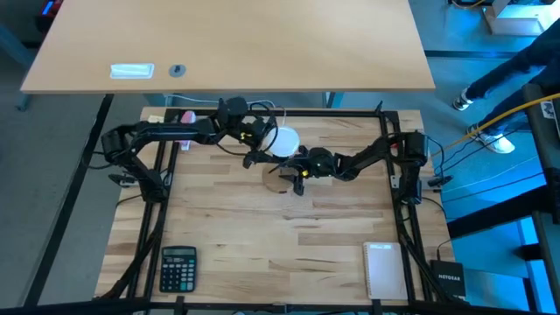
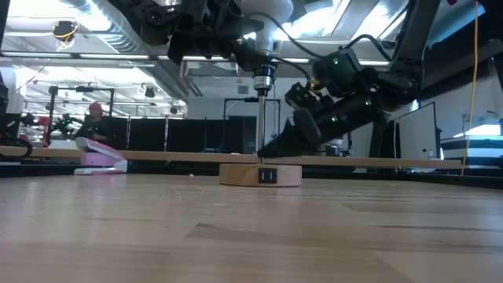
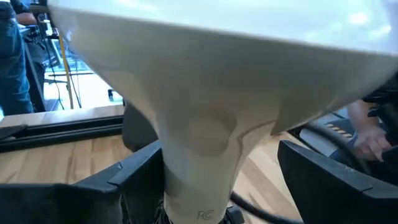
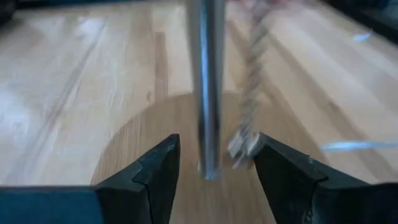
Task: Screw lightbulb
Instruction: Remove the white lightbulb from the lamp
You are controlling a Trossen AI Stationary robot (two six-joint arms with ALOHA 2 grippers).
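The white lightbulb (image 1: 285, 140) stands upright, globe up, and fills the left wrist view (image 3: 211, 68). In the low view its silvery screw base (image 2: 263, 79) is at the top of a thin upright metal rod (image 2: 261, 130) that stands on the round wooden disc (image 2: 236, 175). Whether the base sits in a socket I cannot tell. My left gripper (image 3: 217, 149) is part open around the bulb, high above the table. My right gripper (image 4: 214, 155) is open low over the disc (image 4: 149, 124). Its fingers stand on either side of the rod (image 4: 205, 93) and a twisted cord (image 4: 250, 93). My left gripper has the bulb's tapering neck (image 3: 186, 155), just below the globe, between its two fingers (image 3: 134, 177). The fingers come in about level, from the table's left. The bulb is upright, globe above the fingers, high above the disc.
A calculator (image 1: 179, 267) lies near the front left and a white notepad (image 1: 381, 269) near the front right. A pink object (image 2: 102, 161) sits at the far left edge. A black cord runs behind the disc. People show in the room beyond (image 2: 94, 116).
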